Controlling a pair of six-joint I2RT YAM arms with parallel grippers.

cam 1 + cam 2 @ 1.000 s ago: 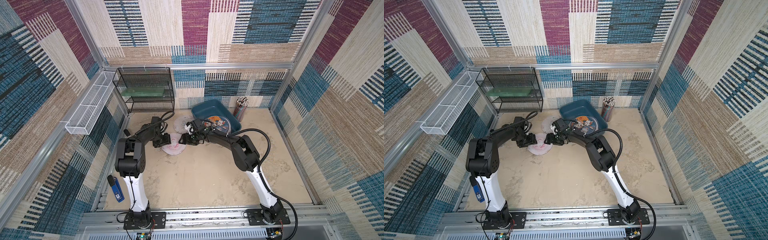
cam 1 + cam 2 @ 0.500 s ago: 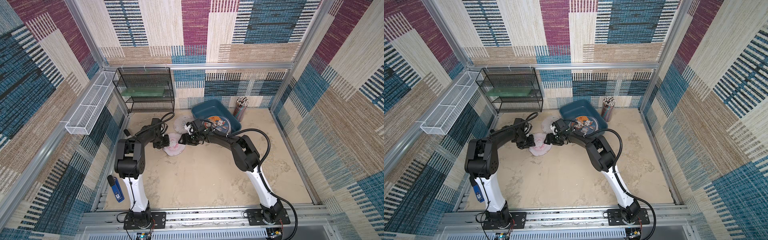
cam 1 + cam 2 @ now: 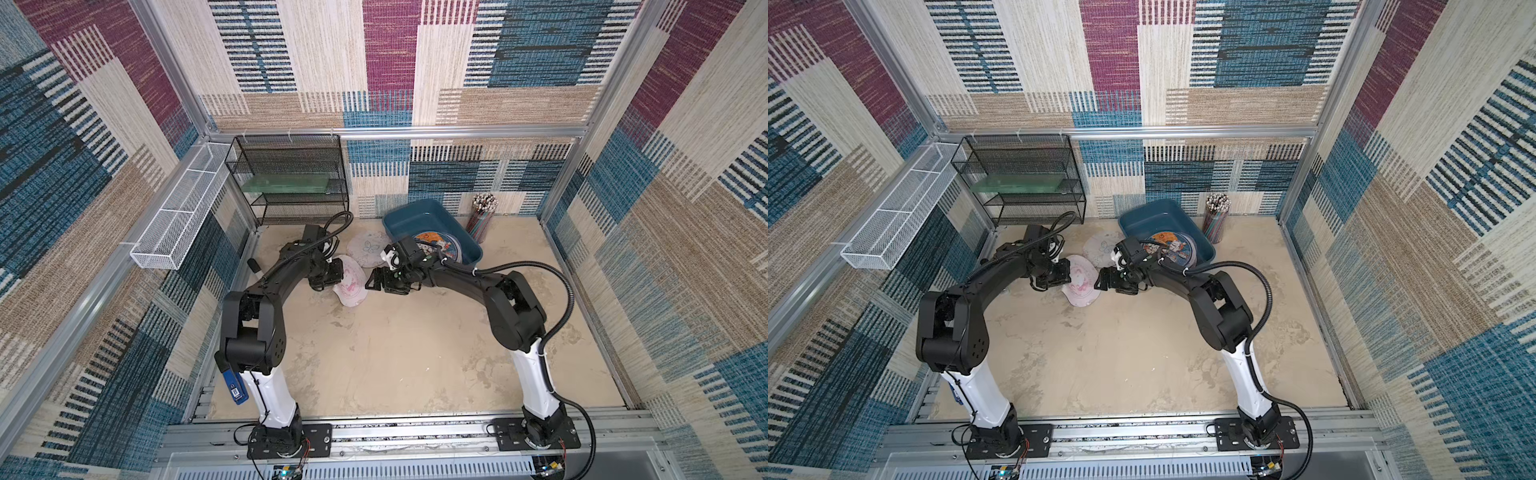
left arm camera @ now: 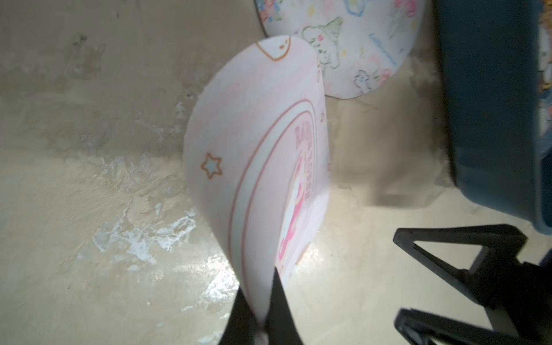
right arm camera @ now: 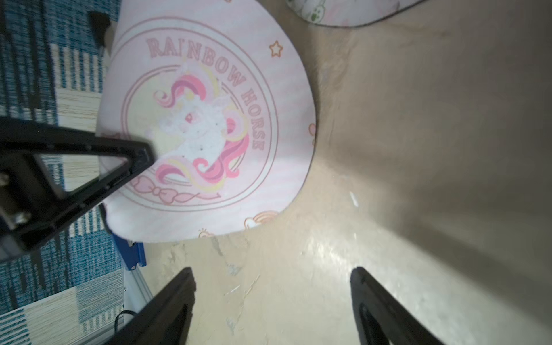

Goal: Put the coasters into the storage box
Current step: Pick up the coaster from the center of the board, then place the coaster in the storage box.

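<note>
Roughly at 11 o'clock from the centre of the table [image 3: 395, 361], the pink coaster [image 5: 209, 125] is held up off the flat. It is pinched at its edge by the left gripper [image 4: 258, 307], whose jaws are pressed onto both faces. RAINBOW HORSE and a pink-maned unicorn are printed on it. The mat is seen bent into a curl in the left wrist view; whether its low edge touches the table cannot be told.

The right gripper [image 5: 271, 274] is seen at 3 o'clock of that coaster in both top views, just beside it. Its jaws are spread wide with only bare table between them, and nothing is gripped.

The storage box [image 3: 415, 214] is placed at about 12 to 1 o'clock, near the back wall. One dark coaster [image 3: 438, 245] with an orange cartoon print is lying inside it, toward the near side. A white coaster [image 3: 368, 247] with pastel drawings is laid flat on the table at 9 o'clock of the box, just beside it, at 1 o'clock of the pink coaster.

A black mesh rack [image 3: 291, 178] is set at 11 o'clock against the back wall. A white mesh tray [image 3: 183, 208] is hung at 10 o'clock. A cup of pencils [image 3: 482, 216] is stood at 3 o'clock of the box, close to it.
</note>
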